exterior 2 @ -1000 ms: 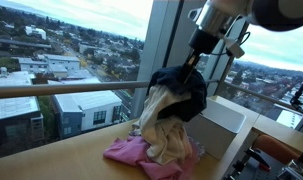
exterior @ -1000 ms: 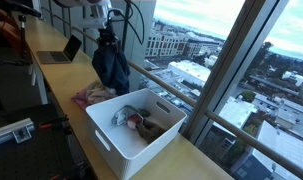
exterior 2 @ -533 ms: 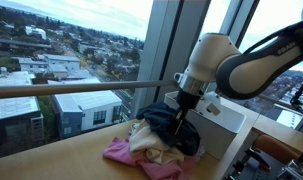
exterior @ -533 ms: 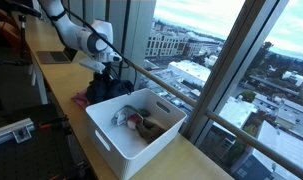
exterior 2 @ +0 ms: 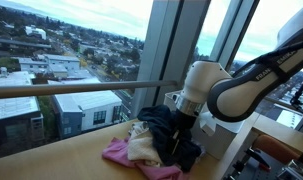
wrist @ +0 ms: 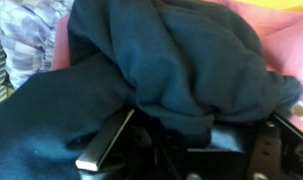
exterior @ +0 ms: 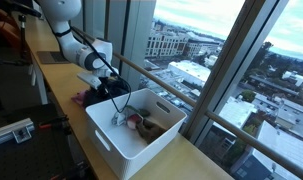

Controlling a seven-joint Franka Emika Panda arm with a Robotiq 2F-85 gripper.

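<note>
The dark blue garment [exterior 2: 169, 128] is soft, matte cloth, slumped in heavy folds over a crumpled pink cloth [exterior 2: 119, 156] and a cream cloth [exterior 2: 144, 146] on the smooth wooden counter [exterior 2: 46, 165], just beside a rigid white bin [exterior: 141, 135]. The gripper [exterior 2: 184, 122] is sunk into its top folds, jaws pinched together on bunched fabric.
</note>
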